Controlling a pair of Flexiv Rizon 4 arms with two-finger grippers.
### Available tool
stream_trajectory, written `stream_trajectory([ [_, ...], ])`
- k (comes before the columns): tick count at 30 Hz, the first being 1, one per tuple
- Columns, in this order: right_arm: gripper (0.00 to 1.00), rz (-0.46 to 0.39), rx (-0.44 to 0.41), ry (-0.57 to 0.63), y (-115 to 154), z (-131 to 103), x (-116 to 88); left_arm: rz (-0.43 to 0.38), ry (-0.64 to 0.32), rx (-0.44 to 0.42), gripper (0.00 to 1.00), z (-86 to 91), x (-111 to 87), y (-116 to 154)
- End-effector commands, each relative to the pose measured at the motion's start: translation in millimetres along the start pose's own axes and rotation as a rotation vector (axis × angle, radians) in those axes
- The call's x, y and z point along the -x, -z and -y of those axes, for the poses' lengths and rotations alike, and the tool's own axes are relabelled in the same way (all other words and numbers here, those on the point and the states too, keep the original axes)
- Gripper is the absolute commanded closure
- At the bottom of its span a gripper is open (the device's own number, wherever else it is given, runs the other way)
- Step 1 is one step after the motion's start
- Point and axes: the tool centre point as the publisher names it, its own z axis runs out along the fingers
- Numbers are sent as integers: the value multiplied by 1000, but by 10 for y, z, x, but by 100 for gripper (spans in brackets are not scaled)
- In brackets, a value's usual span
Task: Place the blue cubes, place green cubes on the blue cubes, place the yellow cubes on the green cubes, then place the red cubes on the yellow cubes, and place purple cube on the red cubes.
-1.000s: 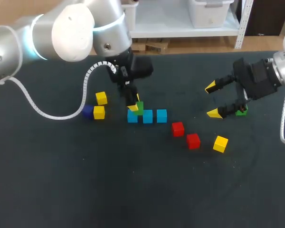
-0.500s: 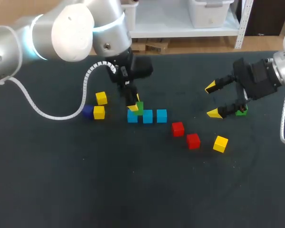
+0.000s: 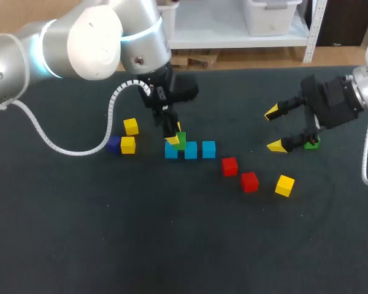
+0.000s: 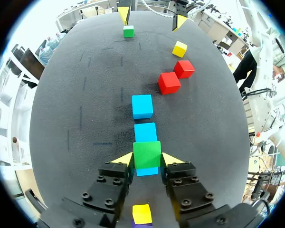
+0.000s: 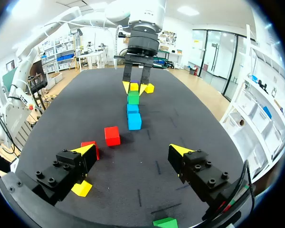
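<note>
1. Three blue cubes (image 3: pixel 191 150) sit in a row at the middle of the table (image 3: pixel 172 245); the left end effector (image 4: pixel 147 159) grips a green cube (image 4: pixel 147 153) over the gap between the leftmost and middle ones.
2. Green-on-blue seems the step in hand; next, release it squarely and lift straight up.
3. Right end effector (image 5: pixel 133 149) gapes wide and empty beside the second green cube (image 3: pixel 312 144).
4. No container shows on the table.

The counter (image 3: pixel 172 245) is plain dark charcoal. It carries light blue cubes (image 3: pixel 209 149), yellow cubes (image 3: pixel 284 185), red cubes (image 3: pixel 249 181), a purple cube (image 3: pixel 113 144), a green cube (image 3: pixel 181 138) and a second green cube (image 3: pixel 312 145). The left hand (image 4: pixel 147 159) and right hand (image 3: pixel 273 129) are black with yellow tips.
</note>
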Motion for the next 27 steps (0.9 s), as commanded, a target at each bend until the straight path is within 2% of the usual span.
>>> stream_trajectory([
  [1,0,3,0,1,-8,6,-5,-1,-2,-3,66,-10,-7,-6],
  [3,0,3,0,1,-8,6,-5,-1,-1,-3,61,-13,-10,-7],
  [5,0,3,0,1,-8,6,-5,-1,0,-4,51,-14,-11,-7],
  [8,0,3,0,1,-8,6,-5,-2,0,-5,11,-17,-12,-6],
  [9,0,3,0,1,-8,6,-5,-1,0,-6,3,-18,-12,-6],
  [10,0,3,0,1,-8,6,-5,-1,0,-7,0,-20,-13,-4],
  [20,0,3,0,1,-8,6,-5,-10,-11,12,0,8,-56,129],
  [27,0,3,0,1,-8,6,-5,10,-38,59,0,217,-216,391],
])
